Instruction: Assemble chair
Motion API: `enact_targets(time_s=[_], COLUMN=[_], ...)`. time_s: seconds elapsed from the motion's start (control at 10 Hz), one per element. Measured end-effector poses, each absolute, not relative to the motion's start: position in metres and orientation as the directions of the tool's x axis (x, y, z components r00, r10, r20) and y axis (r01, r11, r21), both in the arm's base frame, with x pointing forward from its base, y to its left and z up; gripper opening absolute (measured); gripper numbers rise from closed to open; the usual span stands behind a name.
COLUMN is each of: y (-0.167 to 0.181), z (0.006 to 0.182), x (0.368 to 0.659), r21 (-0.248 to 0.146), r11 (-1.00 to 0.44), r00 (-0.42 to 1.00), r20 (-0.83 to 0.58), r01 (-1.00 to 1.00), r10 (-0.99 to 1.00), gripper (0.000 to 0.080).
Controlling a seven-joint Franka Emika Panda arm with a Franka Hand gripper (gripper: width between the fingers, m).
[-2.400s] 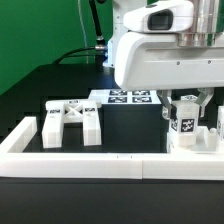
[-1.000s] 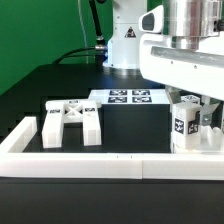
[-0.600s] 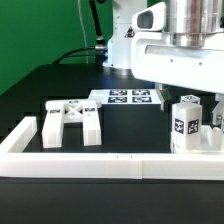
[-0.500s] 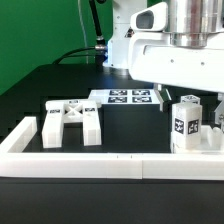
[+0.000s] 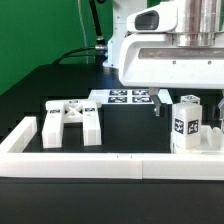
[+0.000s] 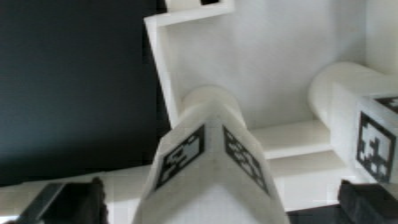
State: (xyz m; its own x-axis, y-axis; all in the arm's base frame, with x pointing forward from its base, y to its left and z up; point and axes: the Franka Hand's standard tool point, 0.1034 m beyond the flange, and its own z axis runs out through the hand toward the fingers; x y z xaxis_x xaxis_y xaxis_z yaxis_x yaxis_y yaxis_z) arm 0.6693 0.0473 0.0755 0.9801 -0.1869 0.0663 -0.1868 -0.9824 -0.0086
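Note:
A white chair part (image 5: 186, 126) with a black-and-white tag stands upright at the exterior view's right, just behind the long white border wall (image 5: 100, 160). My gripper (image 5: 184, 101) hangs just above it, open, with one dark finger (image 5: 157, 104) showing beside the part. In the wrist view the tagged white part (image 6: 214, 150) lies between my spread fingers (image 6: 63, 200), and my gripper (image 6: 214, 206) holds nothing. A second tagged piece (image 6: 365, 125) sits beside it. A cross-braced white frame (image 5: 70, 120) lies at the exterior view's left.
The marker board (image 5: 130, 97) lies flat on the black table behind the parts. The border wall runs along the front and turns back at the left corner (image 5: 22, 132). A green backdrop and the arm's base stand behind.
My hand has turned almost in place. The upright part has turned and shifted slightly right; the other parts have not moved.

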Motion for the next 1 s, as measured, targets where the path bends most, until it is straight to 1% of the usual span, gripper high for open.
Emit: enact_targets(time_s=[0.2,0.4,0.6,0.7,0.8,0.9,1.0], y=[0.0460,0.0456,0.0415,0.0418,0.0425,0.0423,0.0417], z=[0.0754,0.0756,0.0761,0.0761,0.0762,0.0761,0.0758], x=[0.6694,0.6695,0.6699,0.6699,0.6699,0.6699,0.6698], r21=[0.026,0.057,0.077,0.082,0.082,0.082,0.082], r11=[-1.000,-0.982,-0.932,-0.918,-0.918,-0.918,-0.919], r00=[0.998,0.981,0.932,0.919,0.919,0.919,0.920], r20=[0.068,0.060,0.046,0.041,0.042,0.042,0.041], r01=[0.010,0.180,0.355,0.388,0.388,0.387,0.386], r10=[0.011,0.183,0.359,0.392,0.392,0.391,0.391], gripper=[0.0649,0.0649,0.0649,0.0649,0.0587,0.0587,0.0438])
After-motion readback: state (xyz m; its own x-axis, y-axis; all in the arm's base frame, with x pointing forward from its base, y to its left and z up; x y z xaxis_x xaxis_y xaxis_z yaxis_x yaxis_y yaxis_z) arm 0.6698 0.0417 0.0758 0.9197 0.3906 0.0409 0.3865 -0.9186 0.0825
